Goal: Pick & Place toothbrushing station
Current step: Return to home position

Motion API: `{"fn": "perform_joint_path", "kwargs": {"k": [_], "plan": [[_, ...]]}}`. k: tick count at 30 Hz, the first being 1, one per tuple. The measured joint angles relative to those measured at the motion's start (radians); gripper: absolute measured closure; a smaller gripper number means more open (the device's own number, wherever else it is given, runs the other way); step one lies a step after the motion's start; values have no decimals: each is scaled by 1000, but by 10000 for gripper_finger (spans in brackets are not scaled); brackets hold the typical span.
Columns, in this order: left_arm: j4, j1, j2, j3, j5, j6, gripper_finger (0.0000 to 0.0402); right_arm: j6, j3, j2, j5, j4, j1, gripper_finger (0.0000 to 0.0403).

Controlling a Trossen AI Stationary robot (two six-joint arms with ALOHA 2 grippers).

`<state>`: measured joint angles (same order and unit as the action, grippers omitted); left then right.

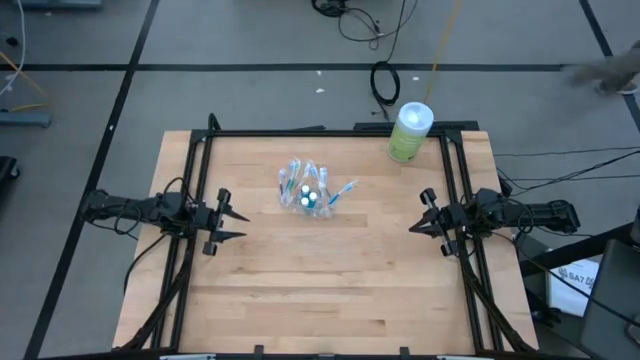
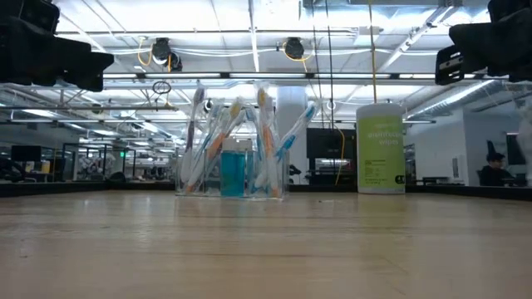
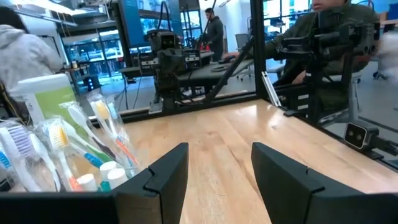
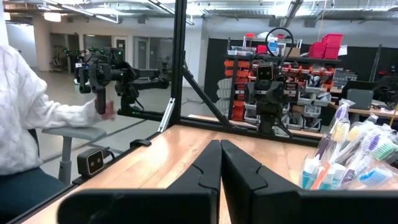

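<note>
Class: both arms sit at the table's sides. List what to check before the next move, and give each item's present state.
1. Left pincer at the left edge, open, empty: ok.
2. Right pincer at the right edge, shut, empty: ok.
3. Cup upright, mid-table: ok.
4. Toothbrushes standing in the cup: ok.
5. Canister upright, apart from the cup: ok.

My high camera looks straight down on the whole desk. The low one sits at desk height and looks level across it. My wrist cameras peer close past my left end effector and my right end effector, facing each other. All four catch the toothbrush cup.
</note>
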<state>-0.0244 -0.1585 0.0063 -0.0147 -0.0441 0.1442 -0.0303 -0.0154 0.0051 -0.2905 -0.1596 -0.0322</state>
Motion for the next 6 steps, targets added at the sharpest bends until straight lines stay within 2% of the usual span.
{"fn": "perform_joint_path", "kwargs": {"k": [6], "plan": [[-1, 0, 0, 0, 0, 2, 218, 0, 0, 0, 0, 1, 0, 402]]}}
